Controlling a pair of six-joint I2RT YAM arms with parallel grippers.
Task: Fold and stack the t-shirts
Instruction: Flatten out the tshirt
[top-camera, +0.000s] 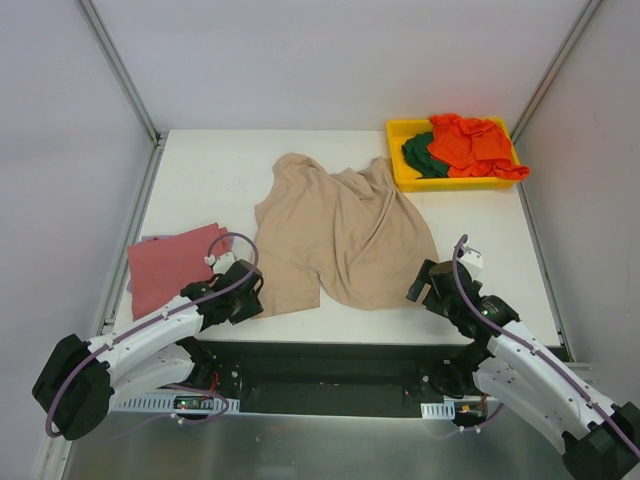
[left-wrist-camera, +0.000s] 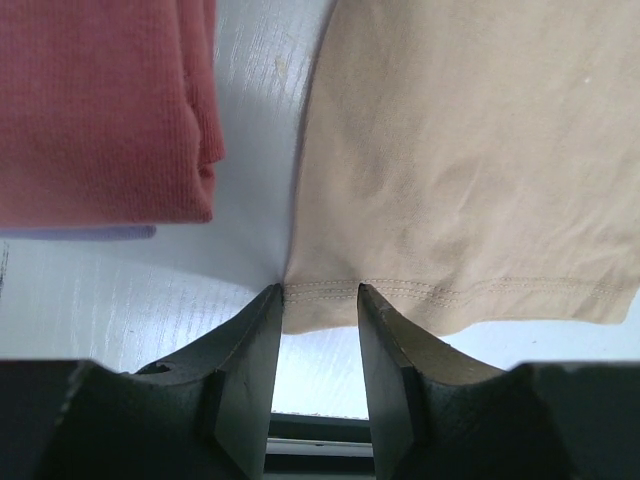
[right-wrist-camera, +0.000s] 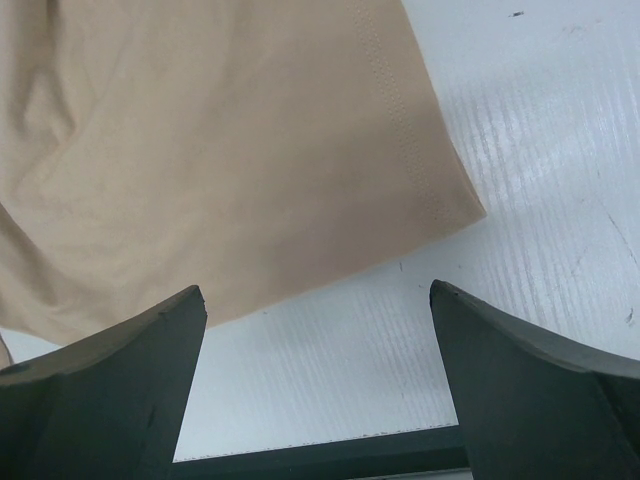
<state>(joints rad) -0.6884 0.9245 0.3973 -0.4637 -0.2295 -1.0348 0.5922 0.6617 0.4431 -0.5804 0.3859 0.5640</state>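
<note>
A large tan t-shirt lies spread and rumpled in the middle of the white table. A dusty-red t-shirt lies folded at the left, with a sliver of a lavender one under it. My left gripper is closing at the tan shirt's near left corner. In the left wrist view its fingertips straddle the stitched hem without pinching it. My right gripper is wide open just off the shirt's near right corner, over bare table in the right wrist view.
A yellow bin at the far right holds an orange-red shirt and a dark green one. The table's near edge runs just behind both grippers. White walls and metal rails enclose the table.
</note>
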